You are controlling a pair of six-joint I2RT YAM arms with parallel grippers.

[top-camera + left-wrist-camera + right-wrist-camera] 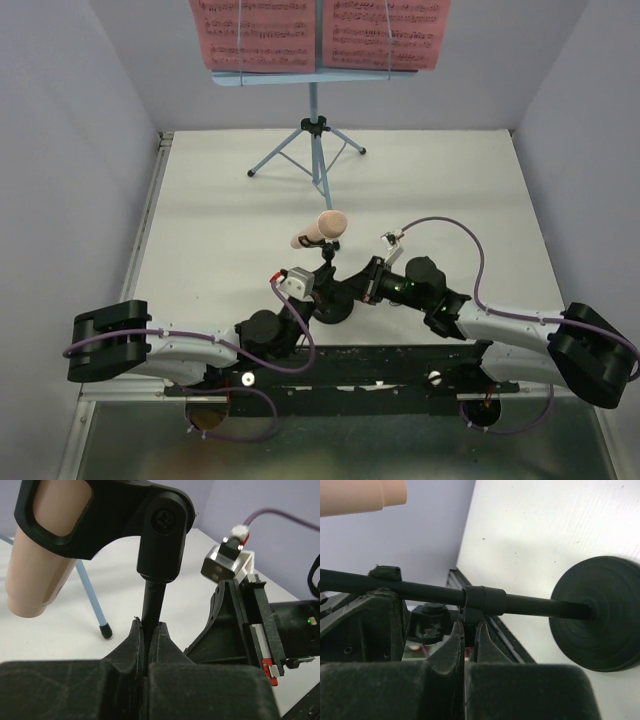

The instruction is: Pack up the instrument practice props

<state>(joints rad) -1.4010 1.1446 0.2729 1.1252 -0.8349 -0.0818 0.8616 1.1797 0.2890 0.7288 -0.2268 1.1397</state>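
Matte black left fingers [137, 637] pinch the thin pole of the short black mic stand [152, 597] below its clip. The right fingers [456, 640] are closed, tips against the pole's collar; whether they grip it is unclear. The left arm [190, 350] and right arm [500, 325] reach low over the white desk [450, 180]. Behind stands a light-blue tripod music stand [315, 150] holding two pink sheet-music pages [255, 35]. The smooth beige-pink microphone [320, 228] lies tilted in the clip.

Bench [480, 180]: white, flat, matte.
Far end, centre: light-blue tripod music stand [315, 126], upright, three black-tipped feet on the bench.
Near end, centre: short black mic stand [530, 605]. Its round base [600, 615] lies against the bench top; full contact cannot be confirmed.
The two stands are well apart.
A black rail [380, 360] runs along the near edge.
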